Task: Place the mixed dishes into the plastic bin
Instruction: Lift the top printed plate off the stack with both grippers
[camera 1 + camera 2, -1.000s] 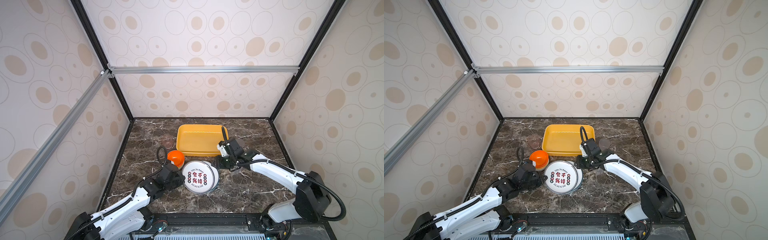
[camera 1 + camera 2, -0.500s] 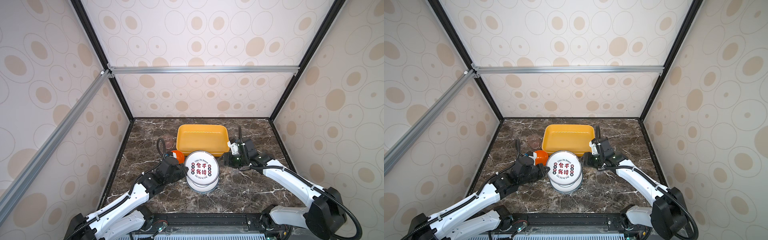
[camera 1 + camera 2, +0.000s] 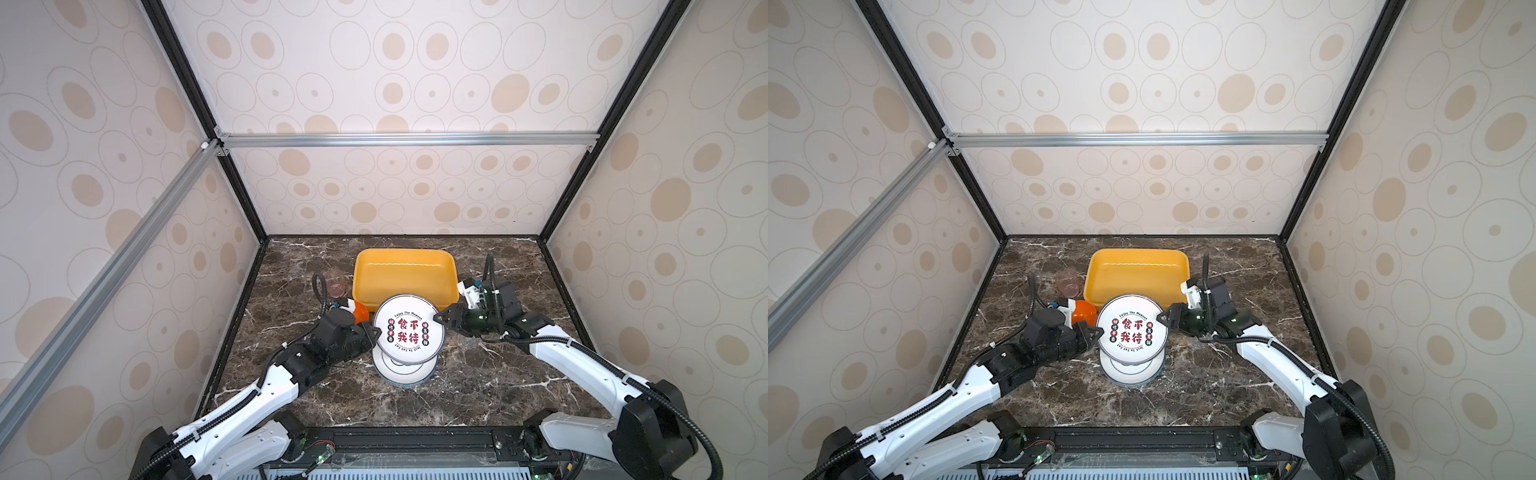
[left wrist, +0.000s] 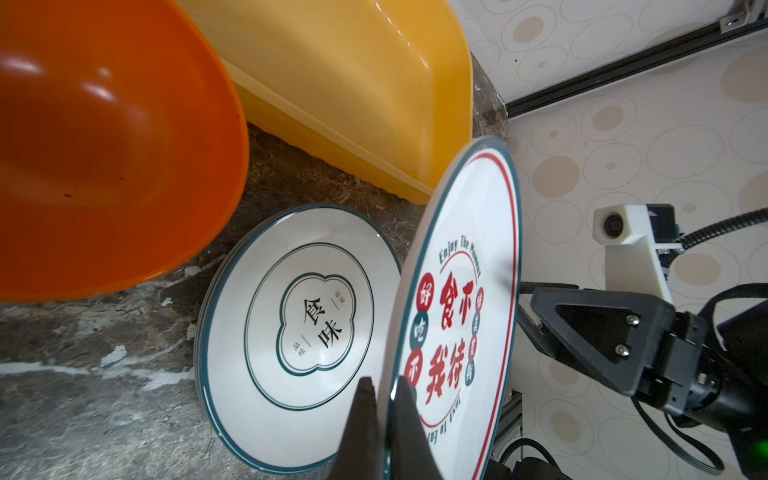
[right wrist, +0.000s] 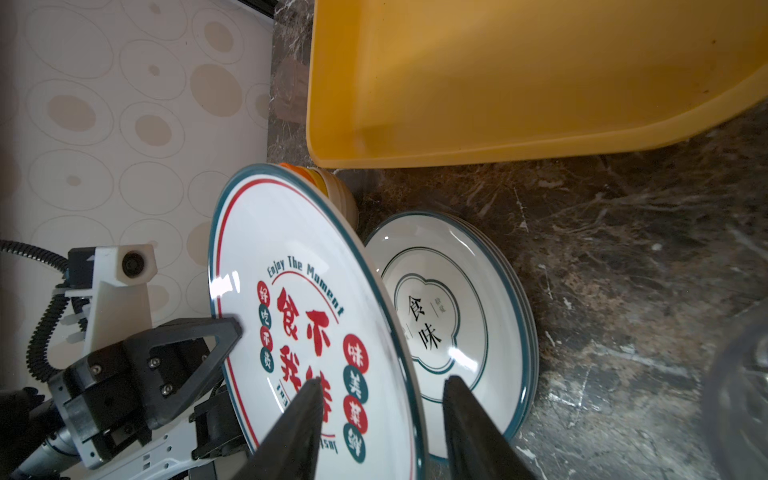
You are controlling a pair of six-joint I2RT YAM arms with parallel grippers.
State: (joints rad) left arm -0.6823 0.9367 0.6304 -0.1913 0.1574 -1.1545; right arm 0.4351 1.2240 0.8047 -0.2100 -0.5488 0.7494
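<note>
The left end effector [image 4: 383,380] is clamped narrowly on the rim of a white plate [image 3: 409,328], at the plate's 9 o'clock in both top views. The right end effector [image 5: 382,382] is set at the 3 o'clock rim with its jaws apart, one finger over the face and one under it; contact cannot be told. The plate is held above a stack of plates [image 3: 402,372] lying at its 6 o'clock on the worktop [image 3: 478,395], a dark brown marble-patterned slab. At 12 o'clock the yellow plastic bin [image 3: 405,274] is placed, its near rim overlapped by the plate. The enclosure is walled in cream paper printed with beige ovals and framed in black and aluminium bars. "Enjoy The Moment" and red "食不我待" are printed on the held plate; "食味" is read on the stack's top plate [image 4: 291,332]. An orange bowl [image 3: 360,311] at 10 o'clock is partly hidden by the left arm. A pinkish translucent cup [image 3: 334,280] beyond it is hard to make out; a clear cup [image 5: 739,395] is cut off at the frame edge.
</note>
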